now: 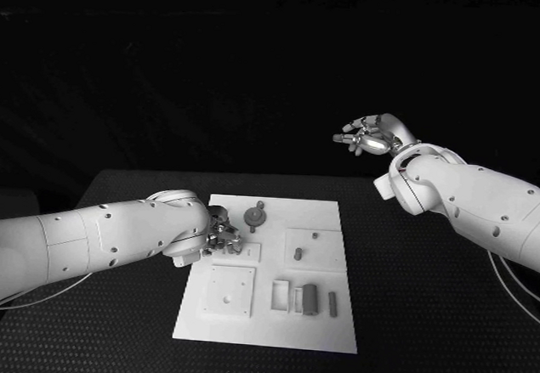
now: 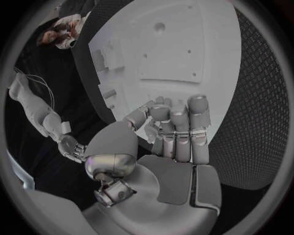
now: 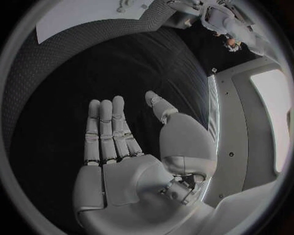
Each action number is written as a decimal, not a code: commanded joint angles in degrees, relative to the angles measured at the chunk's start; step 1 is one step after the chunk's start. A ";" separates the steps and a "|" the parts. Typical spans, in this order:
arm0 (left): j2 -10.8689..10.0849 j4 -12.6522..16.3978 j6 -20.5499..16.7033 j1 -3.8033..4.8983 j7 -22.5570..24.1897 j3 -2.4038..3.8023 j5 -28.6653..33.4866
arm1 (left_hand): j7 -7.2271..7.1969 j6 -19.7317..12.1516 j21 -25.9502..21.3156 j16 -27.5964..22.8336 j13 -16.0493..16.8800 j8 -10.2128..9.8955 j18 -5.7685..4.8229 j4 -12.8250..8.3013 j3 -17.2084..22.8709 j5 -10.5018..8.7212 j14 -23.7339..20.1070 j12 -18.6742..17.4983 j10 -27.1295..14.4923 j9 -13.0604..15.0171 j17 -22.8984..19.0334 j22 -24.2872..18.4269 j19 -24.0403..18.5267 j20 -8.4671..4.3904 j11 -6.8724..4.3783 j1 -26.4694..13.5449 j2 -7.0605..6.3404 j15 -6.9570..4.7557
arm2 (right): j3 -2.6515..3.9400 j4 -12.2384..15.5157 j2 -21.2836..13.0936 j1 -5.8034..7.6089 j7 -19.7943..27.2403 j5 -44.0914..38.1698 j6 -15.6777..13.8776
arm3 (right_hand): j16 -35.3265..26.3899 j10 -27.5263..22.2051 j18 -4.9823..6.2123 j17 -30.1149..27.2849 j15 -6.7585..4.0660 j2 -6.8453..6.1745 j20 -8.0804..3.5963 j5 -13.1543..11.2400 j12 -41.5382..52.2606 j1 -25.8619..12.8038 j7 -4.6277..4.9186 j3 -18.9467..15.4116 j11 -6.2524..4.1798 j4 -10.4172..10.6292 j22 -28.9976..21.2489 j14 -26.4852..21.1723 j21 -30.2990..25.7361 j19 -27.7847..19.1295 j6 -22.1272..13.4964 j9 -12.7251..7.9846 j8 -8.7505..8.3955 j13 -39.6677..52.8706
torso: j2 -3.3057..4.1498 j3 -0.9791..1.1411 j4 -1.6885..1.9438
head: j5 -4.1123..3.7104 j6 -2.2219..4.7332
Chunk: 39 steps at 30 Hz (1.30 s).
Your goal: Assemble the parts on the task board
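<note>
The board (image 1: 267,331) lay flat in the middle of the black tabletop (image 1: 433,333), long side running away from the robot. Grey parts sat on it: a round piece with a stem (image 1: 257,215) near the far edge, a small peg (image 1: 298,254) on a raised square plate at centre right, a square plate (image 1: 230,290) on the near left, and a row of open trays and lying cylinders on the near right.

The left hand (image 1: 222,239) hung low over the board's left edge, at about mid length, between the round piece and the near square plate. In the left wrist view its fingers (image 2: 178,127) were curled inward toward the thumb, close above the white surface. Whether they had hold of a part, I could not tell; the fingertips hid whatever lay under them.

The right hand (image 1: 372,135) was raised well clear of the board, near the tabletop's far right corner. In the right wrist view its fingers (image 3: 110,129) were straight and close together, thumb apart, palm bare, holding nothing.
</note>
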 commanded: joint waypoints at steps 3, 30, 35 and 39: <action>0.12 0.03 1.71 -0.02 -0.17 0.03 -0.22 | -2.70 3.55 0.34 0.53 -0.23 0.16 2.82 -0.07 0.29 0.60 -0.48 0.47 -0.16 0.59 -0.41 1.28 -0.79 -0.75 -0.37 -0.24 0.72 -0.45 | 0.03 -0.15 0.09 0.00 0.94 0.45 1.48 | -0.41 -8.50 0.33 -0.12 0.40 0.40 0.30 0.01 -0.37 -0.03 1.42 -0.06 1.07 -0.37 -0.12 0.10 -0.37 -0.24 -0.07 -0.12 0.28 -0.49 | 0.01 0.03 -0.01 | 0.04 -0.17; 0.76 -0.42 1.61 -0.75 0.13 0.03 -3.71 | -2.89 4.09 0.65 1.44 -0.68 0.08 2.78 -0.05 0.30 1.13 -0.81 0.81 -0.24 0.95 -1.45 1.25 -0.90 -0.77 -0.56 -1.13 0.91 -0.44 | 0.02 -0.59 0.58 -0.08 1.46 1.74 3.33 | -16.46 -7.96 -0.89 -5.26 4.53 0.89 2.97 0.00 -10.55 -0.09 1.78 0.26 2.97 -1.31 -3.75 -1.54 -9.59 -7.41 -0.76 -1.24 1.42 -11.96 | 0.00 0.02 0.01 | -0.06 -0.52; 0.88 -0.35 1.41 -0.76 0.19 0.03 -4.86 | -2.97 4.30 0.76 1.75 -0.86 0.10 2.78 -0.02 0.33 1.36 -0.82 0.90 -0.17 1.07 -1.73 1.25 -0.86 -0.77 -0.64 -1.34 0.89 -0.44 | 0.02 -0.64 0.64 -0.13 1.49 1.74 3.39 | -16.63 -7.90 -0.88 -5.26 4.55 0.91 3.00 0.00 -10.62 -0.07 1.77 0.22 2.97 -1.32 -3.75 -1.52 -9.67 -7.44 -0.75 -1.27 1.45 -12.11 | -0.02 0.04 0.01 | 0.03 -0.54; 0.78 -0.29 0.74 -0.80 0.32 0.04 -5.53 | -3.05 4.41 0.86 2.04 -1.10 0.05 2.77 -0.12 0.50 1.83 -0.85 0.94 -0.14 1.17 -2.03 1.25 -0.86 -0.77 -0.72 -1.36 0.95 -0.42 | 0.02 -0.65 0.64 -0.18 1.52 1.75 3.39 | -16.72 -7.88 -0.88 -5.26 4.57 0.91 3.02 0.00 -10.66 -0.06 1.77 0.20 2.98 -1.32 -3.75 -1.52 -9.72 -7.47 -0.75 -1.29 1.46 -12.18 | -0.01 0.02 0.00 | 0.03 -0.52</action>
